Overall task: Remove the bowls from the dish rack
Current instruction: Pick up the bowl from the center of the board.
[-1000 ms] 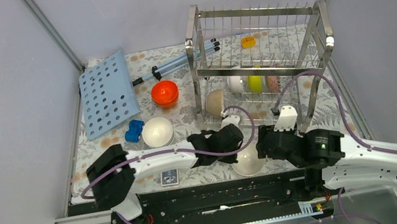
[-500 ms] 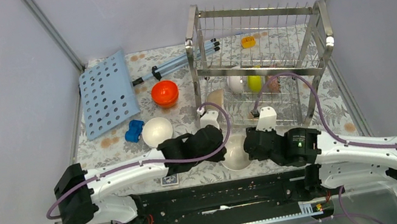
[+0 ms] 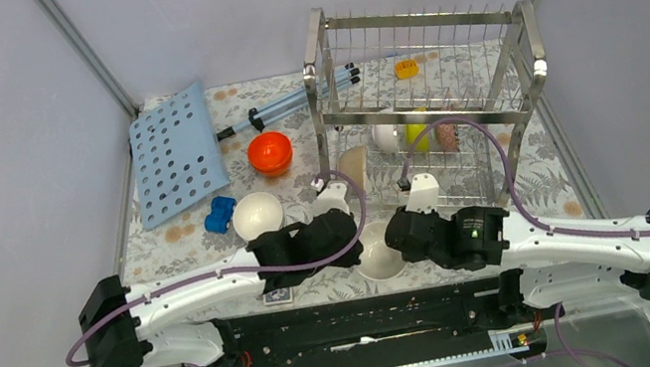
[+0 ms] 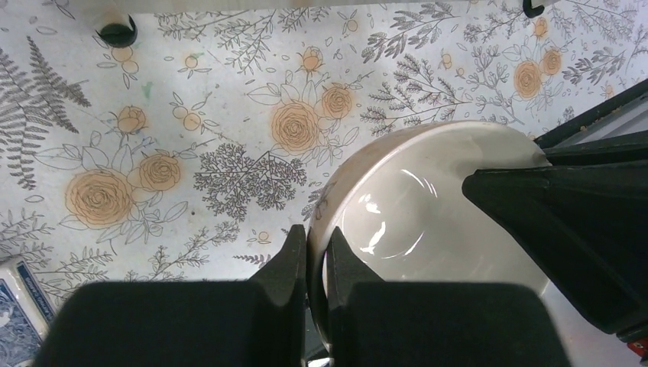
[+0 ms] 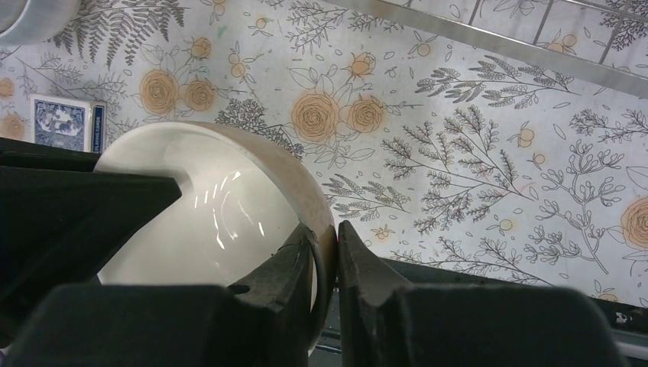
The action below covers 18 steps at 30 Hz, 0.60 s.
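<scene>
- Change: my right hand (image 5: 325,233) has gone from wide to narrow and now pinches the rim of the cream bowl (image 3: 380,255), one finger inside and one outside.
- My left hand (image 4: 315,238) stays clamped on the opposite side of the same rim, so both hands hold this one bowl.
- That bowl is out of the dish rack (image 3: 420,116), just in front of its left front corner and low over the tabletop (image 4: 191,92). It has drifted leftward along the rack's front with both arms. I cannot tell whether it touches the cloth.
- I read this as a handover between my hands. I judge the left should let go only once the right grip is firm.
- More remains in the rack's lower tier: a tan bowl (image 3: 353,164) at the left end, then a white bowl (image 3: 384,137), a yellow-green bowl (image 3: 417,136) and a pinkish bowl (image 3: 447,135).
</scene>
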Tool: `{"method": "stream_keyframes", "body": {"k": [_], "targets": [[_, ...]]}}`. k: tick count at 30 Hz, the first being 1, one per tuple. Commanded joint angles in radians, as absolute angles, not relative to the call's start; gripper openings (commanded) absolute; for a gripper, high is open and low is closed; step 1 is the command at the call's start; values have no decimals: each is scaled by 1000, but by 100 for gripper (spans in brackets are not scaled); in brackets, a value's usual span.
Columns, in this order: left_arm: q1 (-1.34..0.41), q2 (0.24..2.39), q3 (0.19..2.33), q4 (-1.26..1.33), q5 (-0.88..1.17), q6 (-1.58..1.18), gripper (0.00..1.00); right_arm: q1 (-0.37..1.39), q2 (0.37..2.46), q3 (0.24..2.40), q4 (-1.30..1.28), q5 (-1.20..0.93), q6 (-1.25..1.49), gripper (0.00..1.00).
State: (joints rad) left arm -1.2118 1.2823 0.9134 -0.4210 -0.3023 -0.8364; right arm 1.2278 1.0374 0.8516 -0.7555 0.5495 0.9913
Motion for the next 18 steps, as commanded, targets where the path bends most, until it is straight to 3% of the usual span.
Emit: {"method": "stream_keyframes", "body": {"k": [1,5,9,18], "targets": [[-1209,1188,923,-358,-326,-865,18,1224,1040,937,-783,549,965,0],[-1209,1130,924,-404,-357,-872,70,1223,1038,1055,-837,575,882,0],[-1209,1028,947,-501,-437,-891,97,1222,1067,1269,-936,615,761,0],[-1209,726,965,-648,-650,-909,99,1222,1339,2159,-1166,900,387,0]]}}
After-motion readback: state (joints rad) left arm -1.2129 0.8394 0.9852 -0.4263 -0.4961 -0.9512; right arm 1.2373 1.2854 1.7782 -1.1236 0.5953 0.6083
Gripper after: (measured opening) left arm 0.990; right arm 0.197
